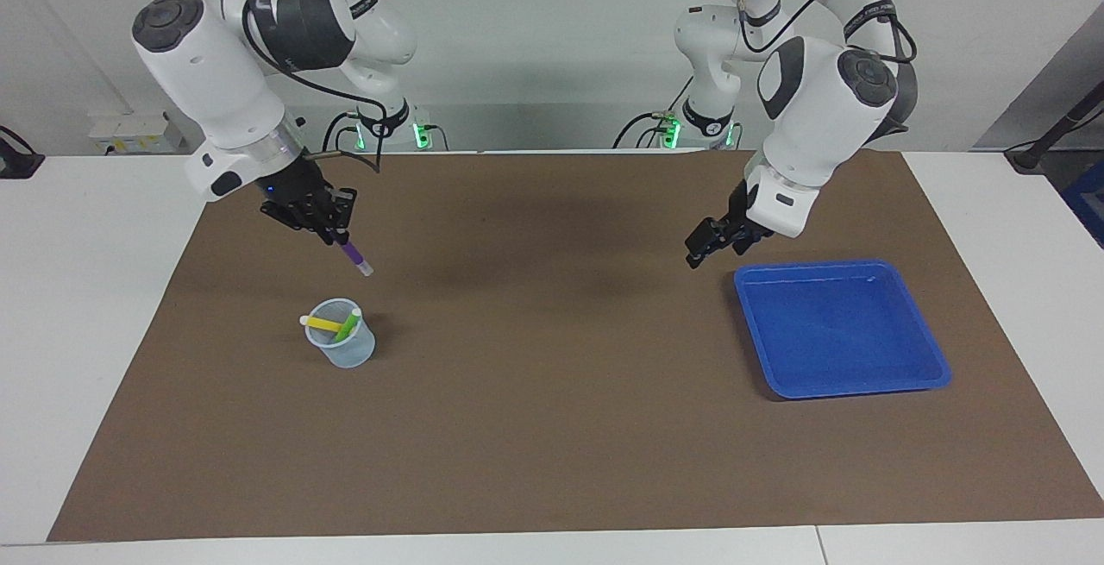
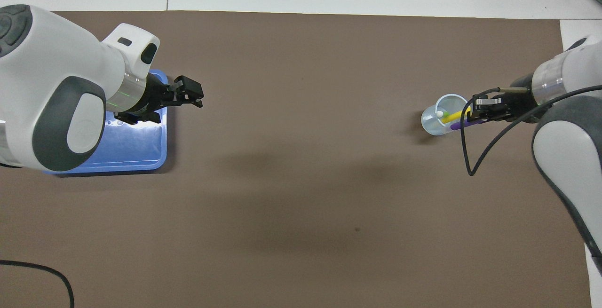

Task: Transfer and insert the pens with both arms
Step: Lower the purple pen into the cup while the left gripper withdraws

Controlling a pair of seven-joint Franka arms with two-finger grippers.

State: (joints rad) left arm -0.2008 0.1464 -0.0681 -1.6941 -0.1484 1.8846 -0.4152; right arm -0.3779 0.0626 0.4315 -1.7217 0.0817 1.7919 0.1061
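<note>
Facing view: the right hand is clamped on the purple pen, which slants down with its pale tip lowest, in the air just above the clear cup and not touching it. The yellow pen and the green pen lean inside that cup, on the brown mat toward the right arm's end of the worktop. The left hand hangs empty over the mat just beside the blue tray, its fingers spread.

Overhead view: the right hand covers the cup's edge, the purple pen beside the yellow pen. The left hand sits at the corner of the tray.
</note>
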